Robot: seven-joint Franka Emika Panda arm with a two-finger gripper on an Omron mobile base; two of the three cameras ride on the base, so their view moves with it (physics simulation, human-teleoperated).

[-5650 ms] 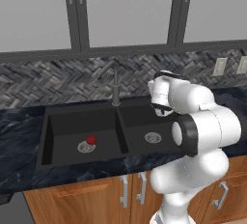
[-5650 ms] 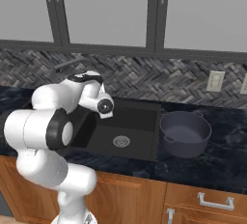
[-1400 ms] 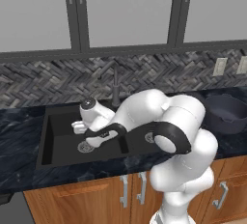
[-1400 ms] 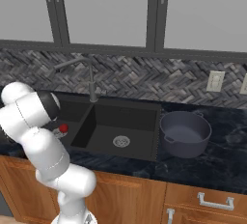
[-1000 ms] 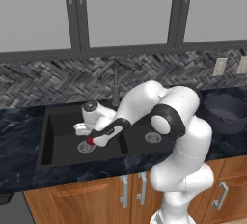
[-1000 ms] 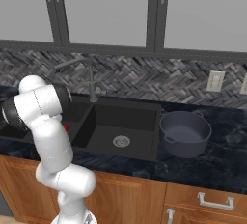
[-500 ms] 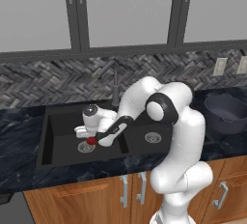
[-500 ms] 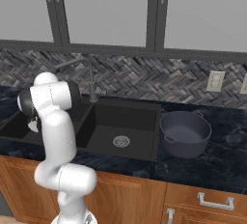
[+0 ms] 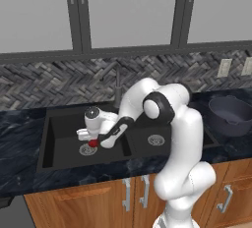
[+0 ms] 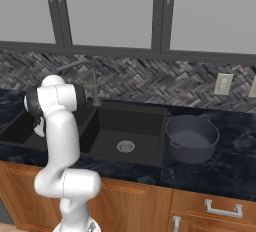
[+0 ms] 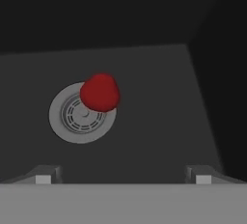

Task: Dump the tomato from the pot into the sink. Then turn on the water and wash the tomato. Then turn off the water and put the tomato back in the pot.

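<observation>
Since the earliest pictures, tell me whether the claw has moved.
Yes. The claw has swung left from above the right basin, across the sink divider, down into the left basin, open over the tomato on the drain.

Red tomato (image 11: 100, 92) on sink (image 9: 59, 148) drain

I count one tomato (image 11: 100, 92), one pot (image 10: 192, 138), one sink (image 10: 131, 126) with two basins, two drains and one faucet (image 10: 92, 83).

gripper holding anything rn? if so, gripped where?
Nothing is held. The gripper is open, its two fingertips spread wide with bare sink floor between them. The tomato sits free on the edge of the drain, ahead of the fingertips.
</observation>
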